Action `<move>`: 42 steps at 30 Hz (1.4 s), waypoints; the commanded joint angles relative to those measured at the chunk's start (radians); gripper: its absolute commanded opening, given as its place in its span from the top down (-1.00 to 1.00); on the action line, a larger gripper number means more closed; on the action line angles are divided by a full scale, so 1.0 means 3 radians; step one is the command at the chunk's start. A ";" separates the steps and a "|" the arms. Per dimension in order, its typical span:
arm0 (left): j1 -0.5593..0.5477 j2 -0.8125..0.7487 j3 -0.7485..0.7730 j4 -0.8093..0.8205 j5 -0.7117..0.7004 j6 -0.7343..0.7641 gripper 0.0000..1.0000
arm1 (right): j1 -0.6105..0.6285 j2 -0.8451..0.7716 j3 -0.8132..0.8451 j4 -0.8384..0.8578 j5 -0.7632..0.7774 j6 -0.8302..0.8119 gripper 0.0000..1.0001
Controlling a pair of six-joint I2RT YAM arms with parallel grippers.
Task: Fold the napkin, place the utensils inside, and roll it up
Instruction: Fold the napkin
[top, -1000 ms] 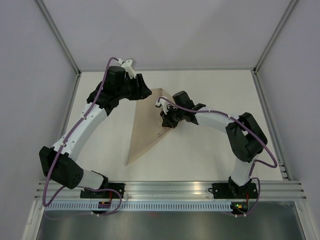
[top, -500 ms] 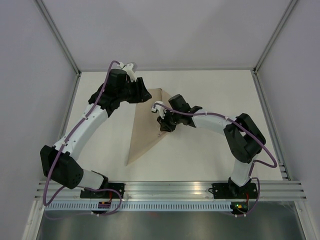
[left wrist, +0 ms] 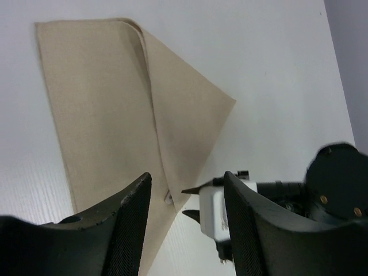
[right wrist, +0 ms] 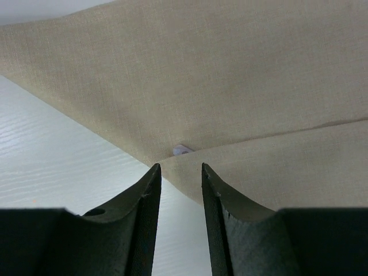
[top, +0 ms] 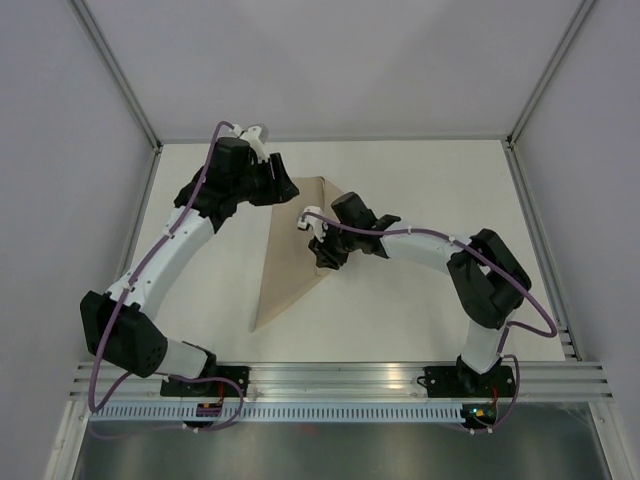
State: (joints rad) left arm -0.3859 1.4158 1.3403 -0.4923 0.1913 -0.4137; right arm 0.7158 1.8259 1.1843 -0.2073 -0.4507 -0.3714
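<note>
Napkin point(top: 285, 265) folded, long axis far to near-left. Right fingers point(right wrist: 144, 213) parted, empty, nearest, at right edge; left fingers point(left wrist: 129, 224) apart, empty.

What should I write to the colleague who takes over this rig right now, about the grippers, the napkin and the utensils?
Left gripper: open, empty, near the far corner of the napkin.
Right gripper: open, empty, low at the napkin's right edge, by the flap.
Napkin: flat on the table, folded to a four-sided shape.
Utensils: almost hidden under the top layer; only a pale tip shows at the flap's edge.
Done: the fold; the utensils seem to be inside.
Left: roll the napkin up.
</note>
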 commanded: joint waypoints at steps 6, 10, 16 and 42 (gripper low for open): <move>0.0688 -0.0332 0.0568 -0.0363 -0.0111 -0.0452 -0.21 | 0.0895 -0.0620 -0.0296 0.0221 0.0571 -0.0316 0.17; 0.0780 -0.0358 0.0732 -0.0547 -0.0152 -0.0390 -0.21 | 0.1397 -0.0738 -0.0623 0.0654 0.1046 -0.0541 0.17; 0.0903 -0.0521 0.0615 -0.0599 -0.0229 -0.0354 -0.21 | 0.2113 -0.0743 -0.1120 0.1507 0.1690 -0.0838 0.17; 0.0944 -0.0563 0.0329 -0.0491 -0.0280 -0.0273 -0.19 | 0.2604 0.0351 -0.0916 0.2864 0.2586 -0.1221 -0.03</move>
State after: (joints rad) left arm -0.1085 1.2552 1.4437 -0.6559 0.0975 -0.4973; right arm 1.4895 1.9152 0.8730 0.5793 0.2955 -0.7284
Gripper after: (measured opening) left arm 0.599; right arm 0.510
